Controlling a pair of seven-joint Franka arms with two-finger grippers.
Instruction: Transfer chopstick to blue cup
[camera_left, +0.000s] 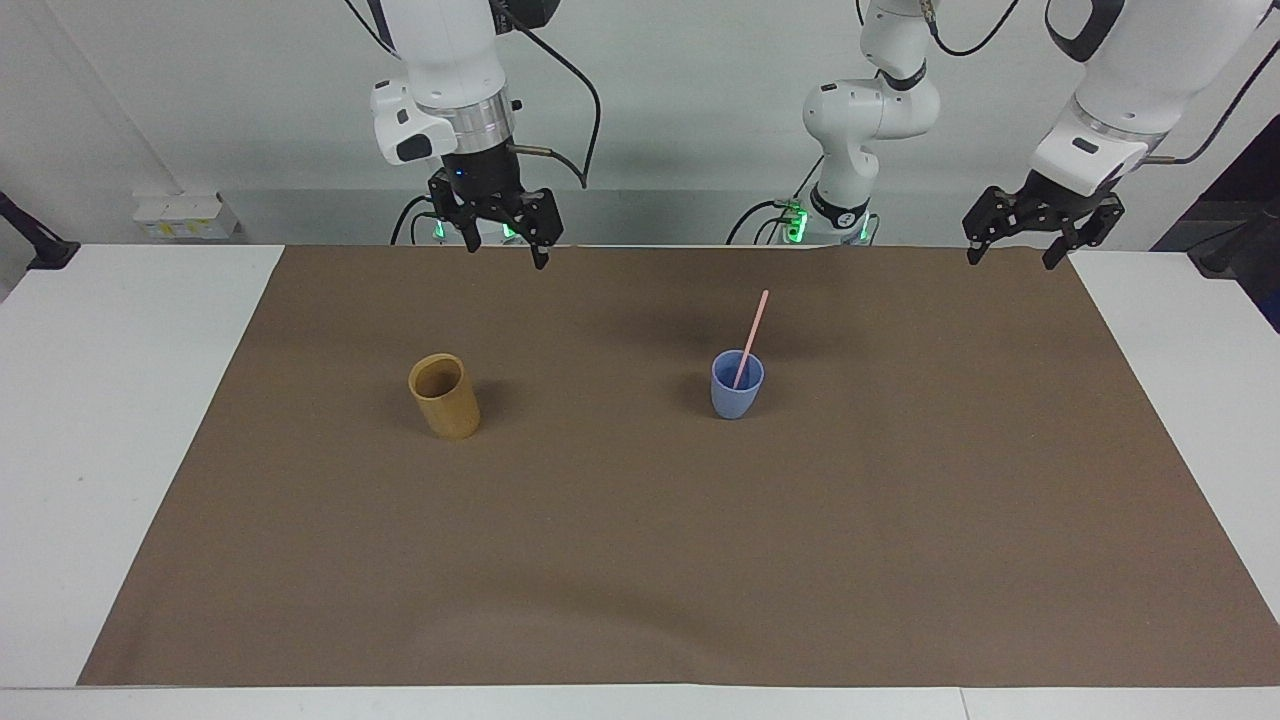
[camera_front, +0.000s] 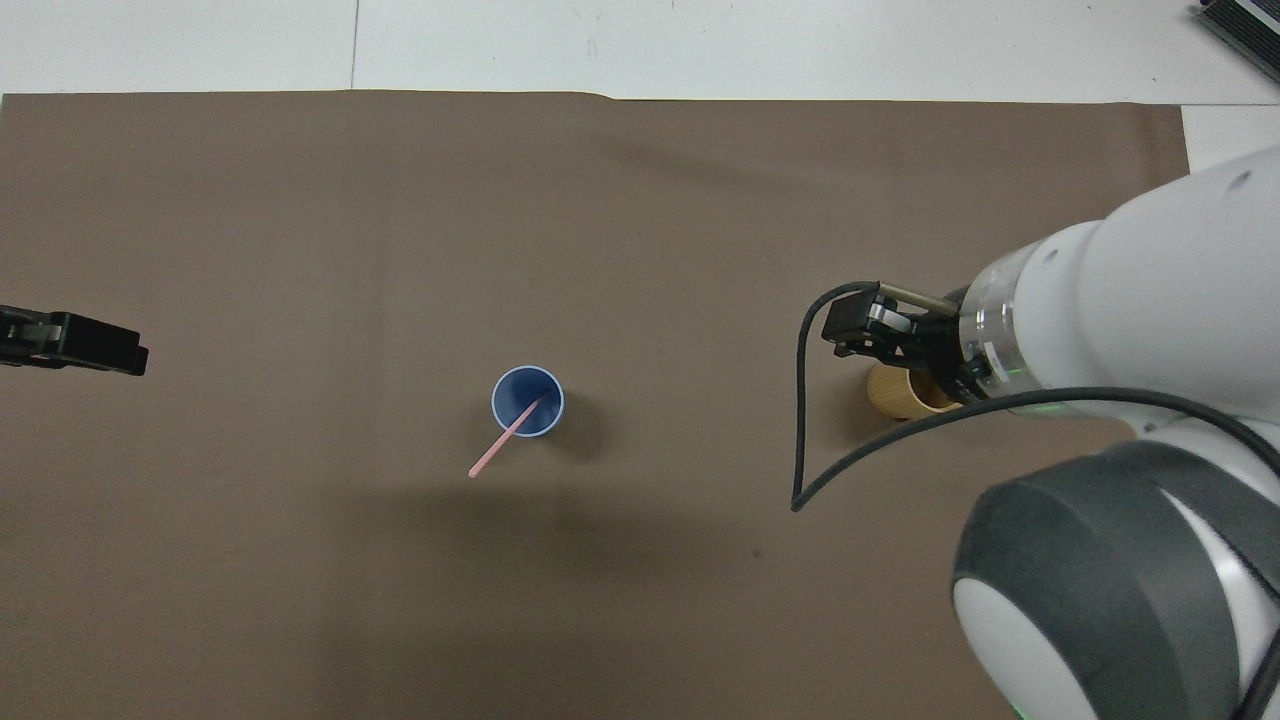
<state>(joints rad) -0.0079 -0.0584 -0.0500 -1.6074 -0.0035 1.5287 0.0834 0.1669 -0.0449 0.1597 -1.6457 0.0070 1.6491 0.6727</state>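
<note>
Tabletop (camera_left: 90, 420): white, covered across most of its width by a brown mat (camera_left: 640, 560).
Right gripper (camera_left: 504, 243): raised over the mat toward the right arm's end, fingers spread apart and empty, pointing down.
Left gripper (camera_left: 1012, 248): waits in the air over the mat's side at the left arm's end, fingers apart, nothing between them.
Chopstick (camera_left: 751, 335): well apart from both sets of fingers, between them along the tabletop and about as far from the robots as either hangs; its lower end stands inside the blue cup.
Chopstick axis: tilted, not upright; the lower tip rests at the cup's bottom, the shaft leans on the rim, and the upper end rises out toward the robots and slightly toward the left arm's end.
Blue cup (camera_left: 737, 385): upright on the mat near the middle, touched by no fingers.
Tan cup (camera_left: 444, 396): upright on the mat toward the right arm's end, almost below the right fingers, well apart from the blue cup.
</note>
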